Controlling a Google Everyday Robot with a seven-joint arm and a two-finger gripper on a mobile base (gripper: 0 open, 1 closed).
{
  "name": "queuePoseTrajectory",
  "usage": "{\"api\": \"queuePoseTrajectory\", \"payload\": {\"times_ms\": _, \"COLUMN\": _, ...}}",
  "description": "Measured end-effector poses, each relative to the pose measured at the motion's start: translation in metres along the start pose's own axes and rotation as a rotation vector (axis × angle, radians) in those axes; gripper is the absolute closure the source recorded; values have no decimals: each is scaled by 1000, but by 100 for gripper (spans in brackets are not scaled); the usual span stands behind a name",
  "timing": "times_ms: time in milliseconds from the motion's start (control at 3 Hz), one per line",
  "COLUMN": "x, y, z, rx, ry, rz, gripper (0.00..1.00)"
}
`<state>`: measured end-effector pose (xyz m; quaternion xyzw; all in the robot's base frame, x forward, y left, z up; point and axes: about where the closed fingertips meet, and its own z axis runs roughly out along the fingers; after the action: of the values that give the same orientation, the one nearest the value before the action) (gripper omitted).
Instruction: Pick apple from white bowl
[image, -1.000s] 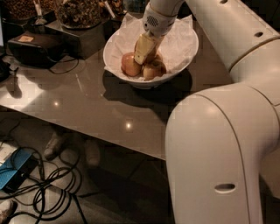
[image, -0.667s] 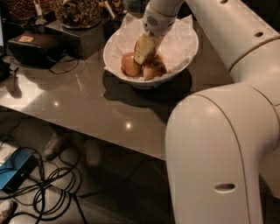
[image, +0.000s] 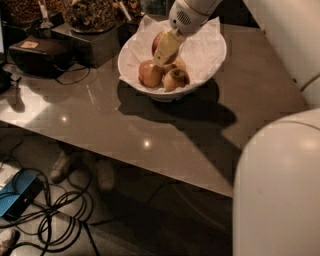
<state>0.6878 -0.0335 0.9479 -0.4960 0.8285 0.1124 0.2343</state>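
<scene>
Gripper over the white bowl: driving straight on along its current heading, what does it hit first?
Likely the round orange-red apple just below the gripper, inside the glossy white paper-lined bowl; depth is unclear. The big red apple is held in the gripper, not ahead.

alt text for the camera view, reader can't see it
The gripper reaches into the paper-lined white bowl on a grey table, holding the red apple; an orange-red apple and a yellowish apple lie lower in the bowl. Cables trail on the floor.
</scene>
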Motion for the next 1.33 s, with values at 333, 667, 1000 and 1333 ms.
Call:
{"api": "queuePoseTrajectory", "payload": {"times_ms": 333, "x": 1, "y": 13, "z": -12, "rx": 11, "ry": -78, "rz": -33, "gripper": 100}}
{"api": "queuePoseTrajectory", "payload": {"times_ms": 667, "x": -1, "y": 28, "z": -14, "rx": -31, "ry": -133, "rz": -67, "gripper": 100}}
{"api": "queuePoseTrajectory", "payload": {"times_ms": 1000, "x": -15, "y": 52, "z": -17, "rx": -87, "ry": -145, "rz": -126, "gripper": 100}}
{"api": "queuePoseTrajectory", "payload": {"times_ms": 1333, "x": -39, "y": 79, "z": -22, "rx": -126, "ry": -134, "rz": -195, "gripper": 100}}
